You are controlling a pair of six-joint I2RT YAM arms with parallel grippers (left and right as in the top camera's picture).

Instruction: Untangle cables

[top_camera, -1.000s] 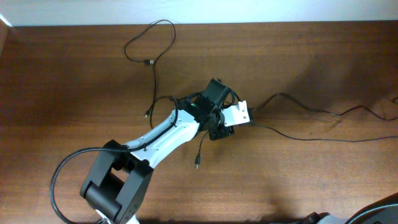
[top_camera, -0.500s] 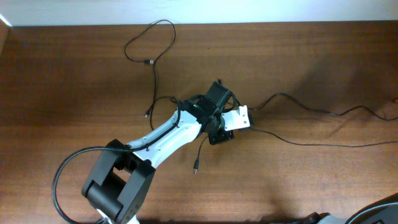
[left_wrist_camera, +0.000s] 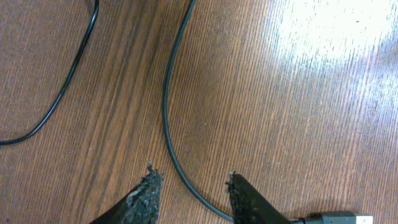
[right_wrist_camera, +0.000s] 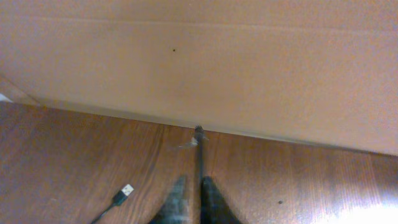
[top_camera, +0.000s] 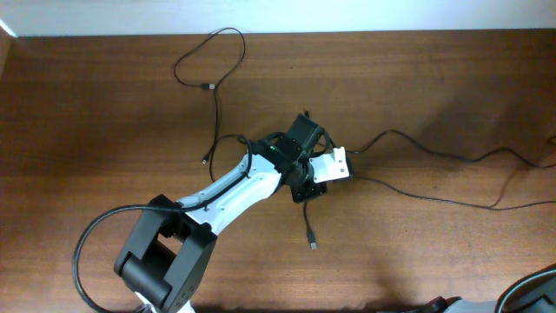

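left gripper (left_wrist_camera: 191,175) at centre of table (top_camera: 104,104) — spread, astride a loose cable (left_wrist_camera: 166,106); right gripper (right_wrist_camera: 193,182) is letting go of second cable (right_wrist_camera: 200,146) — pulling could tighten the tangle.

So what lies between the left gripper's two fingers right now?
A thin black cable, lying on the wooden table, curves through the gap between the open left gripper's fingers. The left wrist view shows it.

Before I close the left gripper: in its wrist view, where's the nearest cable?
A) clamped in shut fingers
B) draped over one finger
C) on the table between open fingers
C: the cable lies on the table, running between the open fingers of the left gripper.
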